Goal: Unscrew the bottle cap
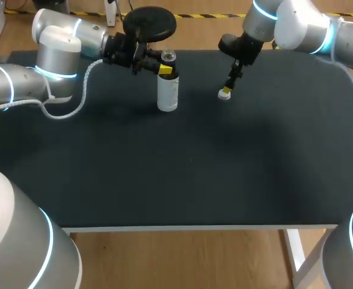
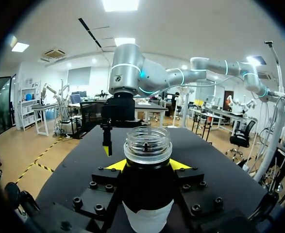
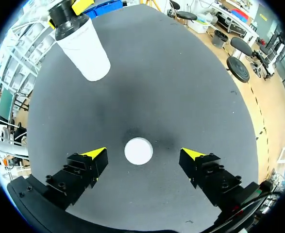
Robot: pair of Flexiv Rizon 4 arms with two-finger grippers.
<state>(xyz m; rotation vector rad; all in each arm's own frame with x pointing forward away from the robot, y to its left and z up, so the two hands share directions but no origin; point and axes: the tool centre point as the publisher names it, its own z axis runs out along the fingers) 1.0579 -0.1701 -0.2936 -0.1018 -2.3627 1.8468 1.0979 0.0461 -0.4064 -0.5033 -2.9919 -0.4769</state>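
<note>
If judging by the bare thread, count the unscrewing as done: find the white cap lying flat on the table, directly under the right gripper and midway between its spread fingers, touching neither — let go, not gripped. Shows a plain round face upward; being a flat disc, has no long axis worth naming, only a short one running up toward the wrist.

Find the bottle well ahead of that gripper and off to one side, apart from the cap. Stands upright, base apparently on the table, long axis vertical, open mouth pointing at the ceiling, clear threaded neck above a dark shoulder and white body. Sits clamped by the left gripper, yellow fingers pressed on the dark shoulder from two sides just below the neck, reaching in level from the side.

To finish well — a judgement, not a thing seen — lift the right gripper straight up off the cap with fingers wide, so as not to clip or flick it; avoid any sideways sweep toward the bottle. Hold the left grasp steady and level meanwhile, to avoid tipping the open mouth. Ease those fingers apart only with the base squarely seated, then back away along the line of the fingers.
</note>
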